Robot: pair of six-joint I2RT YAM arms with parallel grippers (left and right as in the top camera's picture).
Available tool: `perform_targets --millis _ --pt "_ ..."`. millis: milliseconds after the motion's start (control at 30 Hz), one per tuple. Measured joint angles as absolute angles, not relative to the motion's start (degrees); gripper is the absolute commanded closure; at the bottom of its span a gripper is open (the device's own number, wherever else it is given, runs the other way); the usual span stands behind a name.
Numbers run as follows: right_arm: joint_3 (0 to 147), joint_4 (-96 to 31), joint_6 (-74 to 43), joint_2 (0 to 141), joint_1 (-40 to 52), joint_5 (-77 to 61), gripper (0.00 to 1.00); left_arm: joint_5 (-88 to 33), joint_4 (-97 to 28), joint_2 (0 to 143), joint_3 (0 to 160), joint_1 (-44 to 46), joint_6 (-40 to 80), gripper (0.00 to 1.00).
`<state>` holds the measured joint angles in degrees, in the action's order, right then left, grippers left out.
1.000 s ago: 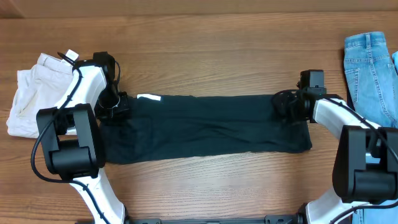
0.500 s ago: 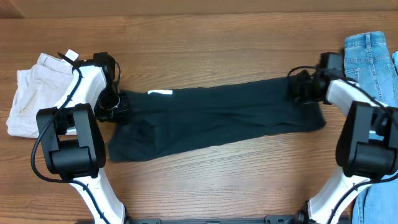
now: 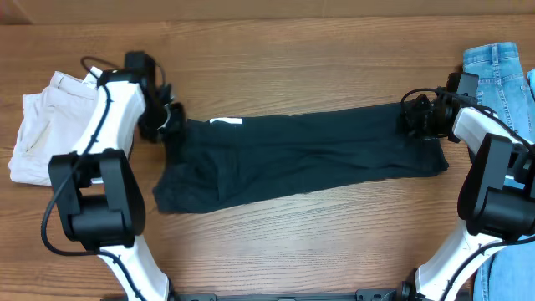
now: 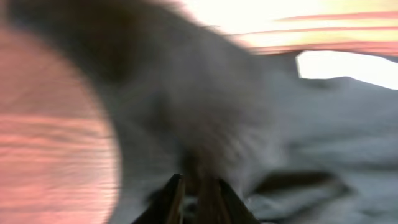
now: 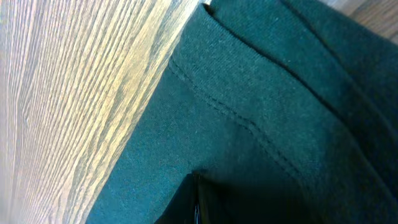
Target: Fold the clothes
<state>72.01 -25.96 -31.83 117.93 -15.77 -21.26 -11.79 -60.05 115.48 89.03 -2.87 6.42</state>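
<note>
One end of the T-shirt (image 3: 301,159) pinched in right tool (image 3: 411,117), left tool opening

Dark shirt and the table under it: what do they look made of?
Dark shirt: soft knit fabric, probably cotton jersey, matte; the right wrist view shows a fine knit texture and a stitched hem. Table: wood or wood-look laminate, smooth with a slight sheen; grain lines run along it.
</note>
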Motion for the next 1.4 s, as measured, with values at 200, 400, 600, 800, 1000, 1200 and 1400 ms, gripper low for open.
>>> perform_targets --millis 200,400,600,800,1000,1200,1400 --pt "72.2 -26.3 -31.6 118.0 -15.8 -21.4 0.96 -12.4 -57.7 114.3 88.9 2.9 4.4 0.72" --pt "72.3 -26.8 -31.5 118.0 -15.8 -21.5 0.96 -7.6 -53.9 114.3 83.6 3.2 5.5 0.67" --pt "72.4 -27.5 -31.5 118.0 -15.8 -21.6 0.96 -5.1 -47.8 113.7 74.8 1.9 7.1 0.96" --pt "72.5 -28.1 -31.5 118.0 -15.9 -21.8 0.96 -5.7 -44.1 111.4 70.8 0.1 10.6 0.96" --pt "72.0 -26.6 -31.5 118.3 -17.3 -24.6 0.96 -8.1 -45.6 111.2 70.4 -5.9 11.0 0.96" --pt "71.0 -22.5 -27.6 119.7 -20.1 -34.9 0.71 -9.3 -45.7 111.2 70.2 -7.3 8.8 0.91" --pt "70.9 -21.7 -21.4 121.0 -21.4 -47.9 0.59 -10.1 -49.3 112.2 73.5 -8.1 8.0 0.71"
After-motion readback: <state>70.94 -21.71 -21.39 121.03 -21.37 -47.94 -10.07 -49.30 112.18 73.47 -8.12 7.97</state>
